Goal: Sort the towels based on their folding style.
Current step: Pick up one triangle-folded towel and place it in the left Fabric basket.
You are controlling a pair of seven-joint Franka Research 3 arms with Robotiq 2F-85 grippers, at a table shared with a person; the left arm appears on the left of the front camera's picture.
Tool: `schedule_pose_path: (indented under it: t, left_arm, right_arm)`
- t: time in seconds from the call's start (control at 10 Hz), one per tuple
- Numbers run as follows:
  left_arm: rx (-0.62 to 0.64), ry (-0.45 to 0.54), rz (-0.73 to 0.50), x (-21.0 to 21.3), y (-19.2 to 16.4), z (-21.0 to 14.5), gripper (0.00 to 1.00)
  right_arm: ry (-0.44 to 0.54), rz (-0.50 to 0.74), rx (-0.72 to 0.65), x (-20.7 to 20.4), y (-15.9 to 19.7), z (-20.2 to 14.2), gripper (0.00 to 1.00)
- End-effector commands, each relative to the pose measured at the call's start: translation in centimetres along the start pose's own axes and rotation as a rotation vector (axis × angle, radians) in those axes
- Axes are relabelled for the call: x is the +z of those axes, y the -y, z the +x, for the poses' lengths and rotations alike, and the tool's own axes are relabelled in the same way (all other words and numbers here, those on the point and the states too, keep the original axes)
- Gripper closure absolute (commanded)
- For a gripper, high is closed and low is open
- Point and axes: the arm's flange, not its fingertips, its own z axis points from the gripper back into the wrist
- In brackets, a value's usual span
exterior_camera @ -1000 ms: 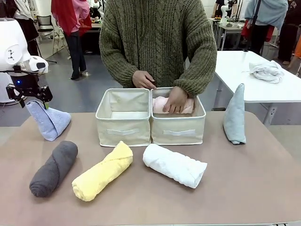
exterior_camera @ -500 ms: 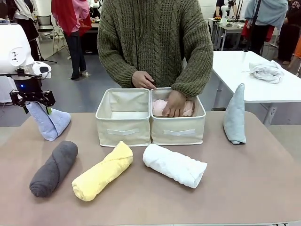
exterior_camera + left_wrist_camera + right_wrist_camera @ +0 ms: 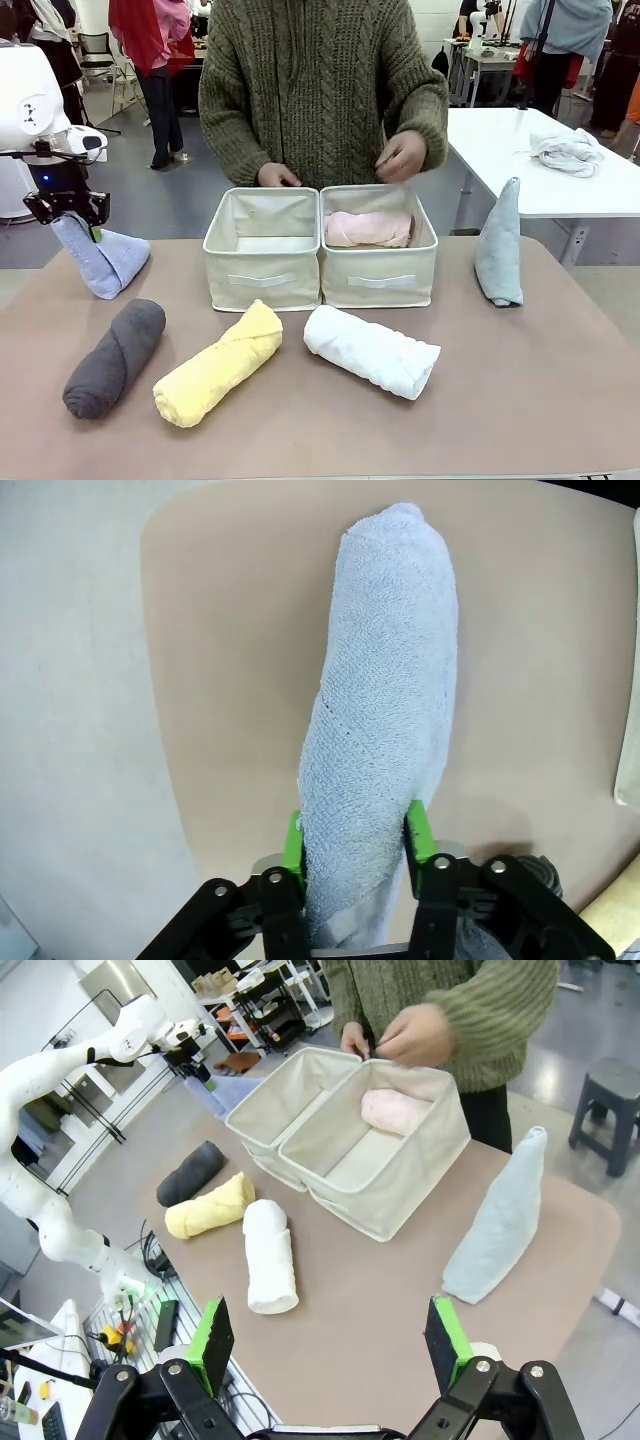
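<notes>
Both jaws of your left gripper [image 3: 356, 838] are clamped on the tip of the light blue terry cone-folded towel [image 3: 385, 680] at the far left of the tan table [image 3: 520, 380] (your right gripper [image 3: 330, 1342] hangs wide open, empty).

Front camera faces the person [image 3: 320, 90] across the bench [image 3: 520, 390]; left wrist looks closely down; right wrist overlooks the same bench from high up.

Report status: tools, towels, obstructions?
Left tool shut on tip of light blue cone towel, base on table. Right tool open, holding nothing. Pink roll in right bin; person's hand above that bin.
</notes>
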Motion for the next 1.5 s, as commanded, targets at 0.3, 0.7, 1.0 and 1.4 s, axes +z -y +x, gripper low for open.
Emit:
schedule_pose_path:
  t: [0.3,0.7,1.0,1.4]
  left_arm:
    - [0.002,-0.027,-0.019,0.7,-0.5,0.3,1.00]
    - [-0.194,-0.021,-0.032,8.5,-1.8,-3.0,1.00]
    - [-0.427,0.050,-0.085,20.1,-5.4,-10.0,1.00]
    - [-0.604,0.066,-0.138,21.7,-4.4,-13.0,1.00]
  right_arm:
    - [0.007,0.010,0.004,0.0,0.1,0.0,0.00]
    - [0.007,0.010,0.004,0.0,0.1,0.0,0.00]
    - [0.007,0.010,0.004,0.0,0.1,0.0,0.00]
    - [0.007,0.010,0.004,0.0,0.1,0.0,0.00]
